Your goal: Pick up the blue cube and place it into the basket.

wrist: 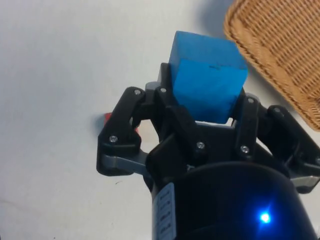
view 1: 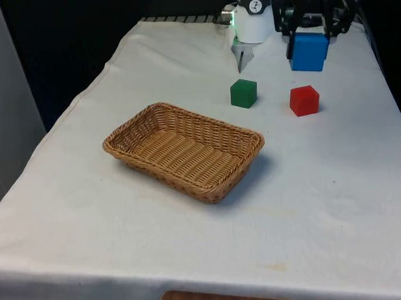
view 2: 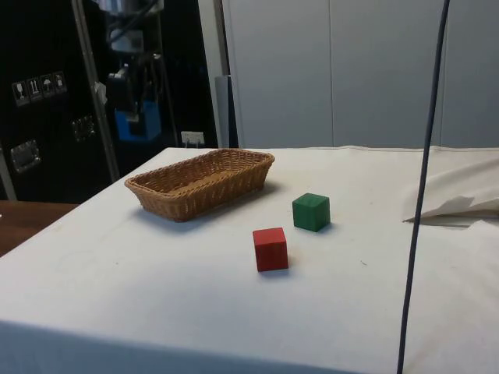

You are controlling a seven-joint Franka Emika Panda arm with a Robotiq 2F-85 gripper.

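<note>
Fingers (wrist: 207,107) pinch blue cube (wrist: 207,75); wrist view shows basket (wrist: 280,50) close beside.

Bright, even light; soft shadow beside the basket (view 1: 187,151).

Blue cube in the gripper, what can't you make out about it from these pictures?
- Blue cube, wrist view: its lower part sits behind the gripper linkage.
- Front view: the cube is partly covered by the gripper.
- Side view: the cube is partly behind a gripper finger.
</note>
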